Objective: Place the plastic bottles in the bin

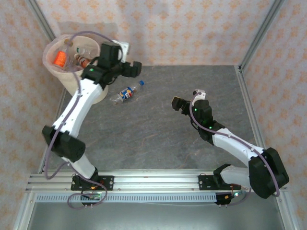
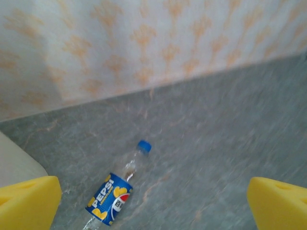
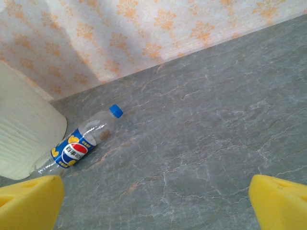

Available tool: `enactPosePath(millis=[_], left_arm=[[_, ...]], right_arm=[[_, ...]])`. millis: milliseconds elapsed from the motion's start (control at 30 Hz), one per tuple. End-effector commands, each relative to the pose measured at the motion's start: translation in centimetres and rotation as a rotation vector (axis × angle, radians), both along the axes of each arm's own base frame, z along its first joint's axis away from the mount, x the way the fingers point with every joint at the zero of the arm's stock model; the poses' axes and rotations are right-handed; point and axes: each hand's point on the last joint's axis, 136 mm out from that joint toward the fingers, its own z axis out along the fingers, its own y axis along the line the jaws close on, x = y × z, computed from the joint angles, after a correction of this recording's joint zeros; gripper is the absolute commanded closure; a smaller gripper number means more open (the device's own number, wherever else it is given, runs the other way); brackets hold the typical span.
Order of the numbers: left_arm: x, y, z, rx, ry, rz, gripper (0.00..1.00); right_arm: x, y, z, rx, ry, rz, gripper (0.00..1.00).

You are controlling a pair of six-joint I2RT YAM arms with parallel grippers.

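Grey marbled table top (image 1: pixel 158 139), seen from above, bears everything noted below. At its ten o'clock corner stands the large round pale cream bin (image 1: pixel 67 80) with a thin pinkish liner. At least two plastic bottles lie inside it: one with an orange label (image 1: pixel 61 58), and another partly hidden behind the left arm.

On the bin's three o'clock side hovers the left gripper (image 1: pixel 138 68), jaws spread to their widest and yellow pads (image 2: pixel 29 201) holding nothing. Near the table's centre, well apart from the bin, hangs the right gripper (image 1: pixel 180 104). Its jaws are likewise fully spread and its yellow pads (image 3: pixel 280 201) are empty.

One small clear plastic bottle (image 1: pixel 128 92) (image 2: pixel 111 199) (image 3: pixel 79 148) lies on its side on the table, just beside the bin's base at four o'clock. Its blue cap (image 1: pixel 141 83) points to two o'clock. The blue label with yellow markings reads "PEPSI" in white, next to a red, white and blue globe emblem. Finer print on the label is illegible.
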Motion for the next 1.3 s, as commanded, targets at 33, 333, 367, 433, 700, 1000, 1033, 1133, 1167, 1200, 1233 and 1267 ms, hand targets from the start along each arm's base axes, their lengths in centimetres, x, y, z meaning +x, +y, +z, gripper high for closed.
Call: enactPosePath(millis=[33,333,367,433,700,1000,1033,1133,1167,1200,1233,1267], left_arm=[[0.7,-0.1,-8.6,0.234,0.157,-0.084,0.0],[2.9,2.5,-19.2,0.524,0.361,-0.112,0.0],[3.1,2.8,-19.7,0.541,0.37,-0.105,0.0],[3.8,3.9,-20.6,0.598,0.381,-0.078,0.0],[5.7,5.9,-24.6,0.58,0.469,-0.081,0.02],[6.0,6.3,-28.2,0.528,0.529,-0.093,0.11],[6.1,6.3,-28.4,0.518,0.528,-0.091,0.12],[5.8,6.2,-29.1,0.477,0.54,-0.094,0.19],[5.6,6.1,-29.3,0.466,0.545,-0.099,0.22],[5.6,6.0,-29.2,0.454,0.541,-0.103,0.26],[5.5,5.9,-29.1,0.444,0.537,-0.103,0.29],[5.5,5.7,-28.8,0.436,0.528,-0.101,0.33]], right_arm=[[-0.3,-1.4,1.2,0.007,-0.036,-0.067,0.01],[-0.7,-1.9,1.3,-0.012,-0.038,-0.079,0.01],[-0.7,-2.0,1.3,-0.012,-0.039,-0.081,0.01],[-0.8,-2.1,1.3,-0.015,-0.04,-0.085,0.01],[-1.0,-2.5,1.4,-0.029,-0.043,-0.095,0.01],[-0.9,-3.1,2.1,-0.07,-0.058,-0.111,0.01],[-1.0,-3.2,2.2,-0.074,-0.063,-0.113,0.01],[-1.1,-3.6,2.5,-0.088,-0.073,-0.125,0.01],[-1.1,-3.7,2.7,-0.09,-0.077,-0.128,0.01],[-1.1,-3.7,2.8,-0.093,-0.078,-0.13,0.01],[-1.1,-3.8,2.9,-0.096,-0.08,-0.132,0.01],[-1.2,-3.8,3.0,-0.098,-0.082,-0.131,0.01]])
